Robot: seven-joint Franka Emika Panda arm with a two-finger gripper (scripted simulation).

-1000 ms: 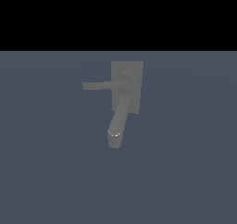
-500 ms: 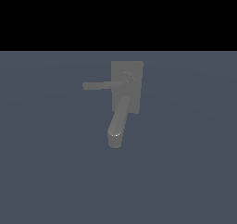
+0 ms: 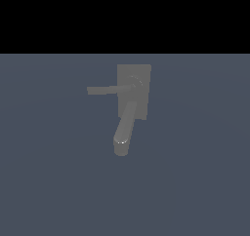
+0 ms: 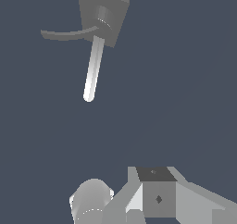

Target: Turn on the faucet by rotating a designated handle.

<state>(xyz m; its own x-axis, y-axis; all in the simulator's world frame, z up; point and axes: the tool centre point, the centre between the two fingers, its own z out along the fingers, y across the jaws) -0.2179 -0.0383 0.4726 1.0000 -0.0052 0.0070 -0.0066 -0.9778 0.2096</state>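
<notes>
Exterior view: thin curved grey bar handle (image 3: 108, 89) points toward 9 o'clock from the round hub on the matte grey block-bodied faucet (image 3: 134, 91). Thick rounded-tip spout tube (image 3: 124, 130) runs from the block toward 6–7 o'clock. Fixture sits about centre on a flat slate-blue surface (image 3: 195, 171); black band above. No arm visible here.

Wrist view: faucet far off, nothing touching it. Pale grey boxy tool (image 4: 155, 197) housing shows at frame edge; fingers out of sight, so cannot tell wide or narrow. Nothing visibly held.
</notes>
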